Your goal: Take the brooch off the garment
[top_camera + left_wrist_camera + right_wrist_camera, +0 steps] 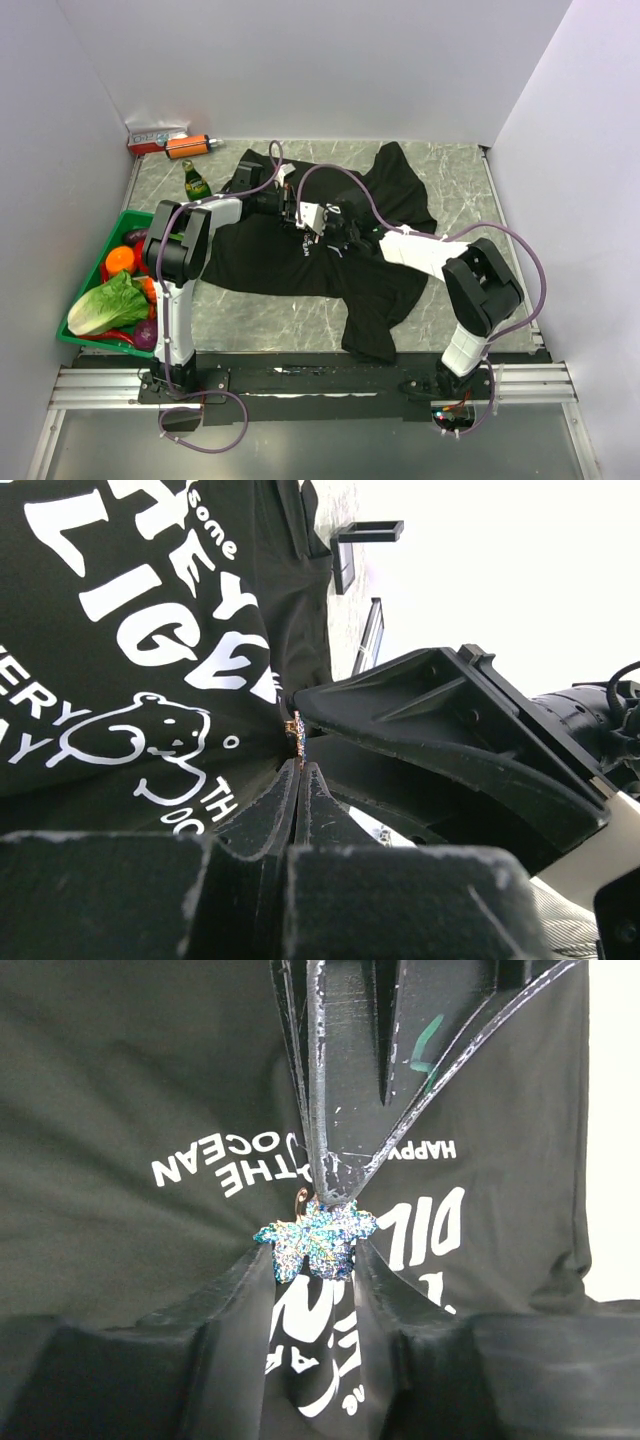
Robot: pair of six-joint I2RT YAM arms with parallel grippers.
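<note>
Glittery leaf brooch [315, 1240] pinned at chest print of garment [262, 265], spread on tabletop [450, 170]. Clamped by edges in right hand [313, 1260]; left hand [298, 777] pinched closed just above it. Small, rigid, probably snaggy; soft cloth best held down.

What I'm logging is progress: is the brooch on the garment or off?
On, it seems: the brooch lies against the garment; whether its pin is fastened, cannot tell.

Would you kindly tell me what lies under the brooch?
The black T-shirt lies under the brooch, with white lettering showing around it. How it is fastened, and the cloth directly beneath, are covered.
</note>
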